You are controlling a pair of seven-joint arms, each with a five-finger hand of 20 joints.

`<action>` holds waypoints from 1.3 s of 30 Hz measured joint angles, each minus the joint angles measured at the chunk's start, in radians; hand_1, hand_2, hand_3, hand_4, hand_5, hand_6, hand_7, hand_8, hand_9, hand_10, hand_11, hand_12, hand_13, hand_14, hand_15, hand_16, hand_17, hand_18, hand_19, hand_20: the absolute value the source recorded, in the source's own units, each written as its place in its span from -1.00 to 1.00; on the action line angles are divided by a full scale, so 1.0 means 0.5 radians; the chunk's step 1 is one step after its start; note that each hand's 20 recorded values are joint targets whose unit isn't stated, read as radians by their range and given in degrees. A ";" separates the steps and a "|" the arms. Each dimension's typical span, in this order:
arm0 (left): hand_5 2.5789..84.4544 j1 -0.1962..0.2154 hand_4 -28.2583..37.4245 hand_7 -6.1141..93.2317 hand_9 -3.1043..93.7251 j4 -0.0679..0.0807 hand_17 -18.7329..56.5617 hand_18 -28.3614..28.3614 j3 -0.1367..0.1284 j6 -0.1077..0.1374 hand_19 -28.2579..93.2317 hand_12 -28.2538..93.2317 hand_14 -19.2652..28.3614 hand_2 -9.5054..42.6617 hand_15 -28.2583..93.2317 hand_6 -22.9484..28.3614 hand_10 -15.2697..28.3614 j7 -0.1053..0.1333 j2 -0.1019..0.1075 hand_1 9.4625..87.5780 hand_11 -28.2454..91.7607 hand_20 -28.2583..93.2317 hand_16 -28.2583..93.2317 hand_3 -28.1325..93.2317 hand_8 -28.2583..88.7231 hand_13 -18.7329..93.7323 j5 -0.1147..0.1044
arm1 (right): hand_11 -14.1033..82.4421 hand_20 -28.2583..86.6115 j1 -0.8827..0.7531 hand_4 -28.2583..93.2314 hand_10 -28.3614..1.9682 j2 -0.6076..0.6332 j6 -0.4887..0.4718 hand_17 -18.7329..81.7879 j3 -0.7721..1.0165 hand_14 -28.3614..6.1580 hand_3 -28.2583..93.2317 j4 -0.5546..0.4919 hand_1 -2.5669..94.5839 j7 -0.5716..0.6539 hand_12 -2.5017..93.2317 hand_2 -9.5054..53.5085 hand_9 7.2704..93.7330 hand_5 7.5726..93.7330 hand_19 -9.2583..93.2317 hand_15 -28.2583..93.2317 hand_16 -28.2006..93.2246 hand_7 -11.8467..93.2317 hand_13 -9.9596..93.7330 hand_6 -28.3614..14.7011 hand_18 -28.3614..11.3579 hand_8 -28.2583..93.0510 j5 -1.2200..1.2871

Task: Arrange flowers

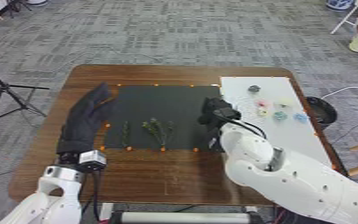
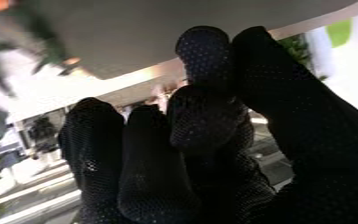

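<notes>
In the head view, my left hand [image 1: 88, 117] is open, fingers straight, over the dark mat's left edge. My right hand [image 1: 215, 111] is above the border between the dark mat [image 1: 162, 107] and the white board [image 1: 236, 85]. A thin green stem [image 1: 125, 134] and a bunch of green sprigs [image 1: 157, 130] lie on the mat. The board holds pink flowers [image 1: 262, 103], a cream one [image 1: 284, 103], a teal one [image 1: 279, 115], a blue one [image 1: 301, 117] and a dark grey one [image 1: 254, 88]. In the right wrist view, green foliage [image 2: 296, 49] shows beside my right hand [image 2: 211, 112]; whether it is held is unclear.
Orange markers line the mat on the brown table [image 1: 149, 182]. A black round container [image 1: 321, 111] stands off the table's right edge. A black tripod [image 1: 9, 87] stands on the floor to the left.
</notes>
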 measured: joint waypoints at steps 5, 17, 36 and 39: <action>-0.28 0.017 -0.88 -0.55 -0.44 0.000 -0.75 0.70 -0.002 0.010 0.09 -0.21 0.39 -0.72 -0.10 0.01 0.24 0.000 -0.005 -0.56 -0.20 -0.33 -0.43 0.57 -0.64 -0.31 0.000 | 0.58 0.78 -0.007 -0.95 0.42 -0.033 -0.033 0.47 -0.063 0.34 0.69 0.000 -0.13 0.006 0.04 -1.00 0.79 0.57 1.00 0.87 0.13 0.08 0.77 0.41 -0.55 -0.20 -0.066; -0.28 0.030 -0.87 -0.55 -0.44 -0.009 -0.75 0.70 -0.019 0.027 0.09 -0.21 0.39 -0.71 -0.09 0.01 0.24 0.003 -0.003 -0.55 -0.20 -0.33 -0.43 0.56 -0.64 -0.31 0.002 | 0.57 0.78 0.101 -1.00 0.37 0.190 -0.216 0.47 -0.047 0.30 0.14 -0.023 -0.23 0.041 0.02 -1.00 0.79 0.67 1.00 0.87 0.12 0.11 0.77 0.32 -0.58 -0.69 -0.275; -0.27 0.034 -0.91 -0.56 -0.44 -0.009 -0.76 0.70 -0.021 0.014 0.08 -0.21 0.39 -0.73 -0.10 0.01 0.25 0.023 -0.002 -0.63 -0.21 -0.33 -0.43 0.57 -0.64 -0.31 0.001 | 0.53 0.77 0.294 -1.00 0.32 0.160 -0.649 0.45 -0.144 0.27 0.08 0.207 -0.25 0.111 0.04 -1.00 0.78 0.67 1.00 0.85 0.14 0.01 0.76 0.30 -0.59 -0.68 -0.050; -0.27 0.034 -0.91 -0.56 -0.44 -0.009 -0.76 0.70 -0.021 0.010 0.08 -0.21 0.39 -0.72 -0.10 0.01 0.25 0.023 -0.002 -0.63 -0.21 -0.33 -0.43 0.58 -0.64 -0.31 0.001 | 0.52 0.76 0.293 -1.00 0.31 0.146 -0.671 0.45 -0.132 0.28 0.52 0.216 -0.39 0.116 0.03 -1.00 0.77 0.66 1.00 0.85 0.14 0.00 0.76 0.31 -0.58 -0.68 -0.042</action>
